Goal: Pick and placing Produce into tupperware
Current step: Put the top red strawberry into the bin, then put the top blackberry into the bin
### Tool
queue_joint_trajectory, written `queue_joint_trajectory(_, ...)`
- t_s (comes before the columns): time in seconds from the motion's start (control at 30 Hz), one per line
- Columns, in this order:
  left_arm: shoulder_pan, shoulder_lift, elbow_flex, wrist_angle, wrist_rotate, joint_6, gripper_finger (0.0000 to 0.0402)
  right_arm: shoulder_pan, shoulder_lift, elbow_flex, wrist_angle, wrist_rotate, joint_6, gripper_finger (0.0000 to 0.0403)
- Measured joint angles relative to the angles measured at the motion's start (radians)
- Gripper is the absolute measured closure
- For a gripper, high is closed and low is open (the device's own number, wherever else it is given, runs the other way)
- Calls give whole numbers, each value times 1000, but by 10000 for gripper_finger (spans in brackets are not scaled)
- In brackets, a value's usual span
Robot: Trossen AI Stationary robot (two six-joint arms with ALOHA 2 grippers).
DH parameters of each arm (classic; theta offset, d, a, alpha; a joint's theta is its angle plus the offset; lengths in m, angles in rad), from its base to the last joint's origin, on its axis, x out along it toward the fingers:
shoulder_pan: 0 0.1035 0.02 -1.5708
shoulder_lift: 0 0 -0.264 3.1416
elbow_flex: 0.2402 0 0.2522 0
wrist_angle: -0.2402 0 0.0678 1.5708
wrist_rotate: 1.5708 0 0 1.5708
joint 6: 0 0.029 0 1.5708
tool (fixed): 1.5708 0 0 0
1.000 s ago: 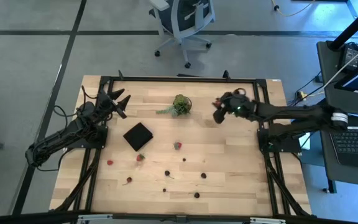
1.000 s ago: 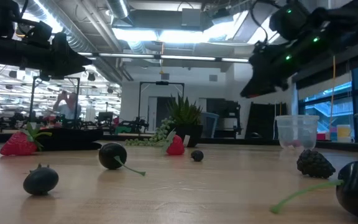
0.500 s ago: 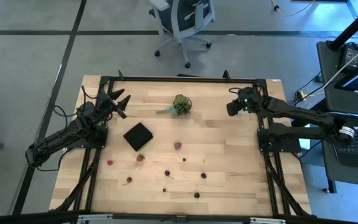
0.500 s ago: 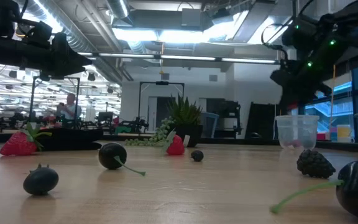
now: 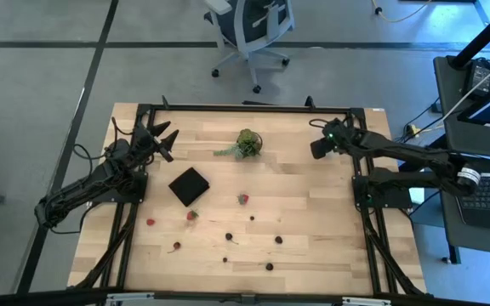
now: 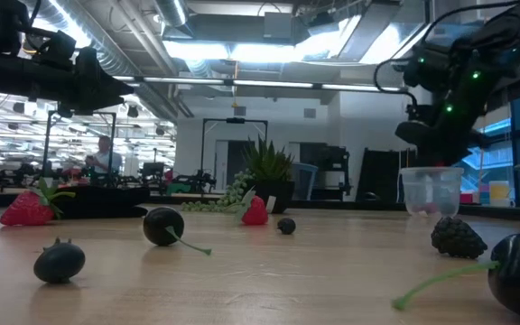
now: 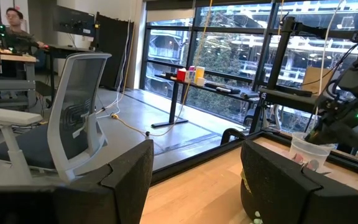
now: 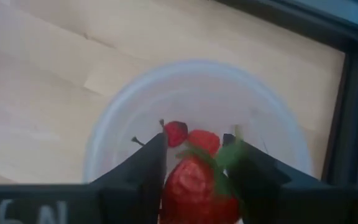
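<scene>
Presently, our right tool [image 8: 194, 180] pinched a strawberry [image 8: 194, 186] over the tupperware [image 8: 110, 124]: judged soft, bruisable; best gripped gently mid-body.

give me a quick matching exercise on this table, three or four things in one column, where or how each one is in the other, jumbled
Things:
1. right gripper
2. left gripper
3. tub
4. black square

States:
a. lying flat on the wood near the left arm
b. shut on a strawberry, right above the tub
c. open, raised over the table's far left corner
d. holding a few red pieces

Pairs: 1-b, 2-c, 3-d, 4-a
</scene>
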Motion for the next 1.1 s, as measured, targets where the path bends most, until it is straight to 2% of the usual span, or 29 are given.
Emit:
queue_joint_trajectory(0.1, 0, 0, 0, 0, 0, 0, 166, 0, 26, 0, 0, 0, 5, 219)
queue_joint_trajectory(0.23, 0, 0, 0, 0, 0, 0, 166, 0, 55, 0, 1, 0, 5, 216)
queue_joint_trajectory(0.73, 0, 0, 0, 0, 0, 0, 166, 0, 65, 9, 6, 0, -28, 259)
queue_joint_trajectory(0.9, 0, 0, 0, 0, 0, 0, 166, 0, 65, 67, -39, -2, -30, 264)
queue_joint_trajectory(1.1, 0, 0, 0, 0, 0, 0, 166, 14, 65, 200, -175, -46, -30, 266)
